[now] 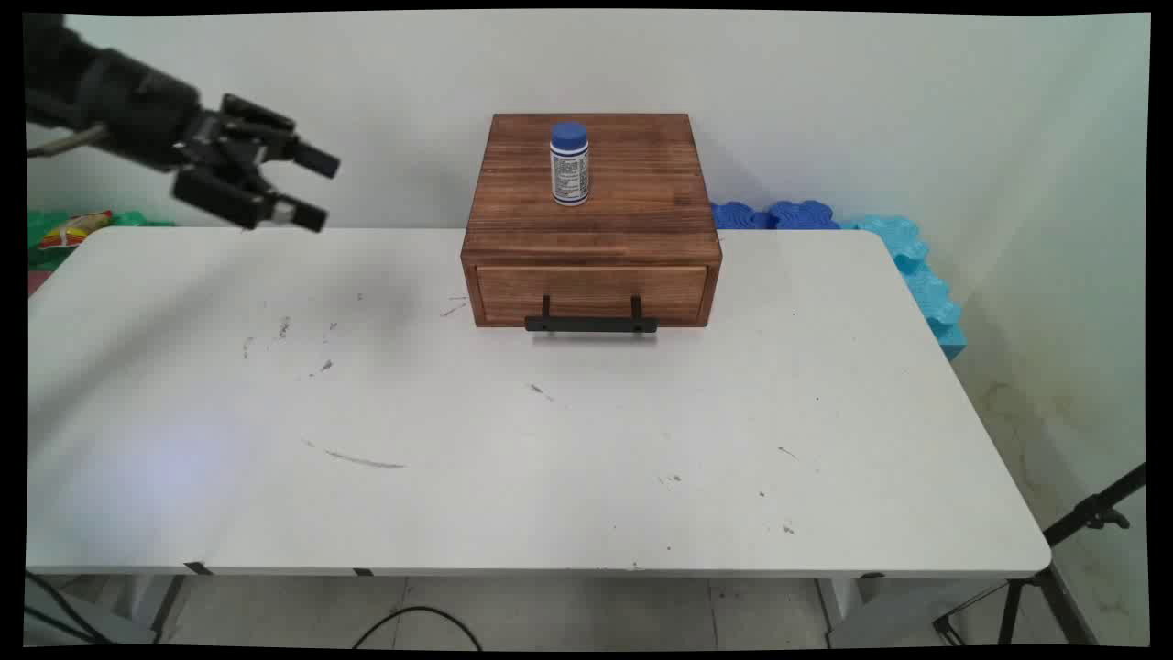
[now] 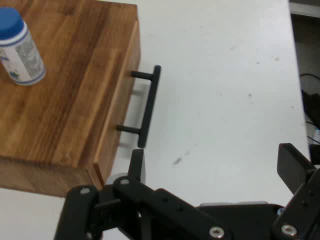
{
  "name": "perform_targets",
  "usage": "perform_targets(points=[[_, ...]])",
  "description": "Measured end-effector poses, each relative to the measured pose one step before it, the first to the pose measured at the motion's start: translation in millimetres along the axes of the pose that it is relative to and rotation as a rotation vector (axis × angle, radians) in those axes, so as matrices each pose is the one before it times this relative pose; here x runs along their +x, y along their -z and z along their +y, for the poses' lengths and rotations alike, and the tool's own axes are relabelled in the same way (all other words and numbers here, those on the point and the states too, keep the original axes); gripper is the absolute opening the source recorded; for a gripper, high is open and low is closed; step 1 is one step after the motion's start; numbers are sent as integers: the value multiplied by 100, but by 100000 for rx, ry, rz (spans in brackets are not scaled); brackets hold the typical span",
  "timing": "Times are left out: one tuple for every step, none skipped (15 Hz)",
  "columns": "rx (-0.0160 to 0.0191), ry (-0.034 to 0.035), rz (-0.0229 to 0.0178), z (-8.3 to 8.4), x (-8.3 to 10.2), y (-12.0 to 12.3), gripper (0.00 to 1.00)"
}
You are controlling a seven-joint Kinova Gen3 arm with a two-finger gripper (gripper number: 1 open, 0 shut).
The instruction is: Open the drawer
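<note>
Open and empty, the hand hovers above the tabletop's far left corner, well apart from the wooden drawer box to its right, where a blue-capped bottle stands upright.

From the hand camera, the box's black handle lies ahead of the left finger; the bottle sits upper left.

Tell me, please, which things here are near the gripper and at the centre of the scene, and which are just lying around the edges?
Centre of the scene:
- gripper, open, in the air left of the box
- wooden drawer box, drawer shut, black handle
- white bottle with blue cap, upright on the box

Lying about:
- blue foam pieces behind the table
- green packets at far left
- tripod
</note>
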Motion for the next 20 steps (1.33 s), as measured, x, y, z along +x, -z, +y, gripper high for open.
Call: perform_targets(points=[[989, 57, -954, -117, 954, -969, 100], [1127, 205, -1191, -98, 1109, -1076, 100], [966, 18, -1220, -38, 1089, -996, 100], [874, -588, -1674, 32, 1415, -1318, 100], [760, -906, -1839, 108, 1529, -1412, 100], [572, -982, -1882, 110, 1397, -1315, 100], [382, -840, -1511, 78, 909, -933, 100], [560, -1278, -2311, 72, 1307, -1384, 100], [586, -1646, -2999, 65, 1302, -1582, 100], [656, -1637, -3084, 25, 1195, -1579, 100], [463, -1320, -2685, 14, 929, -1333, 100], [351, -1615, -3124, 54, 1002, -1589, 100], [270, -1774, -3659, 55, 997, -1751, 100], [100, -1084, -2300, 43, 600, -1068, 100], [16, -784, -1755, 47, 415, -798, 100], [-15, -1234, -2738, 87, 644, -1252, 100], [-138, -1253, -2588, 96, 623, -1259, 100], [-174, -1126, -2502, 82, 565, -1240, 100], [-192, -993, -1963, 44, 526, -1005, 100], [-251, -1042, -2217, 58, 494, -1087, 100]])
